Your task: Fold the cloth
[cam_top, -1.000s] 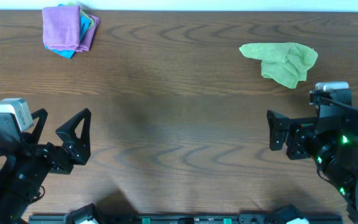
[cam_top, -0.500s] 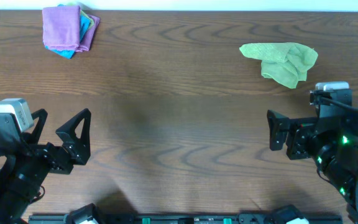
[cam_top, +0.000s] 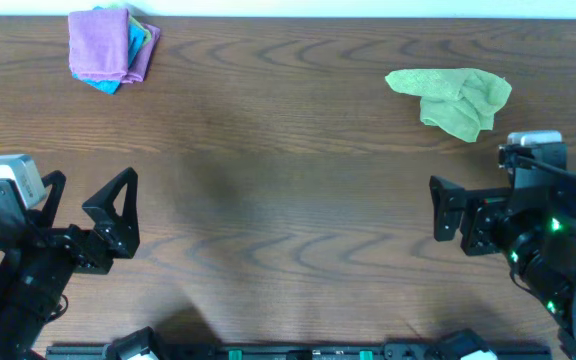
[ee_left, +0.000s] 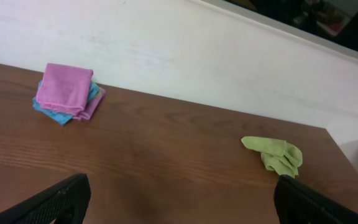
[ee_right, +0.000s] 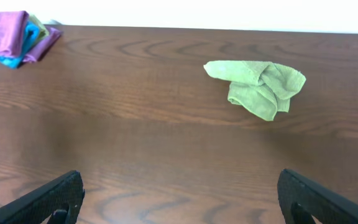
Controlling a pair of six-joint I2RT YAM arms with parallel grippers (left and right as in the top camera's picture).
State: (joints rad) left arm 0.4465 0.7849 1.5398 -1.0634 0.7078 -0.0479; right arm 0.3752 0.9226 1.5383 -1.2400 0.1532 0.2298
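At the left, the left gripper [cam_top: 90, 185] hovered high over the dark wood-grain tabletop [cam_top: 288, 200] with its two black fingers spread wide apart and nothing between them. Well ahead of it and off to its left side, close to the far edge of the tabletop by the white wall [ee_left: 229, 56], lay the cloth [cam_top: 100, 45], pinkish-purple and already folded into a compact rectangle. It rested on top of a bright blue cloth [cam_top: 103, 86], whose edge and corner peeked out from beneath it on the side nearer the gripper. The cloth was well apart from both grippers and touched by neither. Bare wood lay between the two grippers. Further right, a lime-green cloth [cam_top: 453, 100] sat crumpled in a loose heap, far ahead and to the right of the left gripper, and ahead of the right gripper [ee_right: 180, 180], a little to its right. The right gripper also held its fingers fully apart, empty, high over the tabletop; from its wrist view the pinkish-purple cloth showed only at the far left corner, well away.
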